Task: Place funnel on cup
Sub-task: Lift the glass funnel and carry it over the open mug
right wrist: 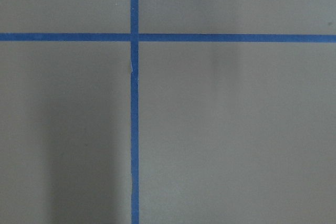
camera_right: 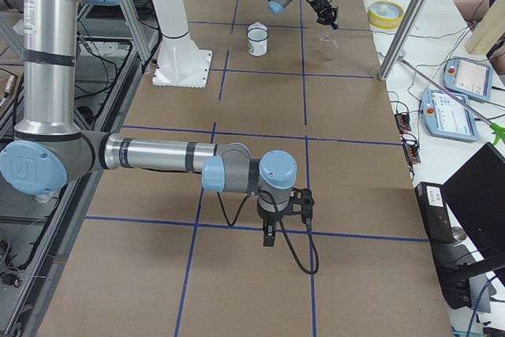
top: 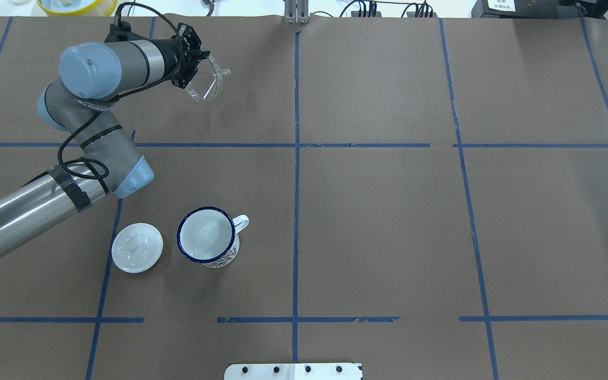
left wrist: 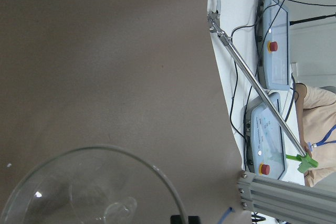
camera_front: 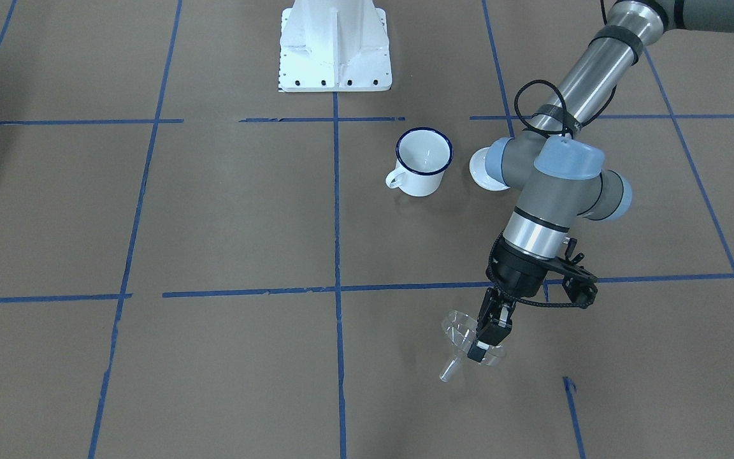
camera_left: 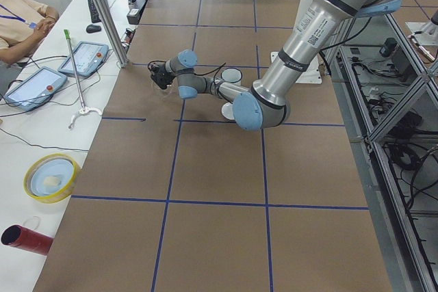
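Observation:
The clear plastic funnel (camera_front: 461,335) is at the far left part of the table, tilted, with its spout pointing right, toward the table's middle. My left gripper (camera_front: 487,341) is shut on its rim; they also show in the overhead view, funnel (top: 207,84) and gripper (top: 190,79). The left wrist view shows the funnel's round mouth (left wrist: 89,187) from above. The white mug with a blue rim (camera_front: 423,162) (top: 208,236) stands upright and empty, well apart from the funnel and nearer the robot. My right gripper (camera_right: 268,236) shows only in the exterior right view; I cannot tell whether it is open or shut.
A white knobbed lid (top: 136,247) lies beside the mug on its left, partly hidden by my left arm in the front view. The robot's white base (camera_front: 335,51) stands at the near edge. Teach pendants (camera_left: 85,56) and a yellow dish (camera_left: 49,176) lie beyond the far edge.

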You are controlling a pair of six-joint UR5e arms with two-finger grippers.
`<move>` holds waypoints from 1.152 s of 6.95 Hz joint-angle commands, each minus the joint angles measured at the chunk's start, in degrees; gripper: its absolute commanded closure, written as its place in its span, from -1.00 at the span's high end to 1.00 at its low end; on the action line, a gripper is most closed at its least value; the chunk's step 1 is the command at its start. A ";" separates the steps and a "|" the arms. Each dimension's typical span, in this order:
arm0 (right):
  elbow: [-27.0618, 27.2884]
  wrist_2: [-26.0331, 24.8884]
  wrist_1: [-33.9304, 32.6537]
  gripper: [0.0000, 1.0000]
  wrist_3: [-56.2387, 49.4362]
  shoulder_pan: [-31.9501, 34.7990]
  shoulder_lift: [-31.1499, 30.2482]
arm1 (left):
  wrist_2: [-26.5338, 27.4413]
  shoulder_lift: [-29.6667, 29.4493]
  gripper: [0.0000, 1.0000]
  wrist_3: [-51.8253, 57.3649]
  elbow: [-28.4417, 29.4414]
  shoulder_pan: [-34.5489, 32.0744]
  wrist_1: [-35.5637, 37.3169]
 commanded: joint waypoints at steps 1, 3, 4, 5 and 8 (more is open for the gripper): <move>0.00 0.00 0.00 1.00 0.00 0.00 0.00 | -5.37 -0.11 -1.00 0.38 -11.72 -1.19 14.61; 0.00 0.00 0.00 1.00 0.00 0.00 0.00 | -9.54 -0.11 -1.00 6.41 -32.49 -0.75 45.19; 0.00 0.00 0.00 1.00 0.00 0.00 0.00 | -10.94 -0.64 -1.00 6.35 -39.65 1.25 57.63; 0.00 0.00 0.00 1.00 0.00 0.00 0.00 | -10.95 -2.56 -1.00 6.35 -41.38 5.62 67.24; 0.00 0.00 0.00 1.00 0.00 0.00 0.00 | -10.86 -4.77 -1.00 7.22 -44.29 15.84 87.76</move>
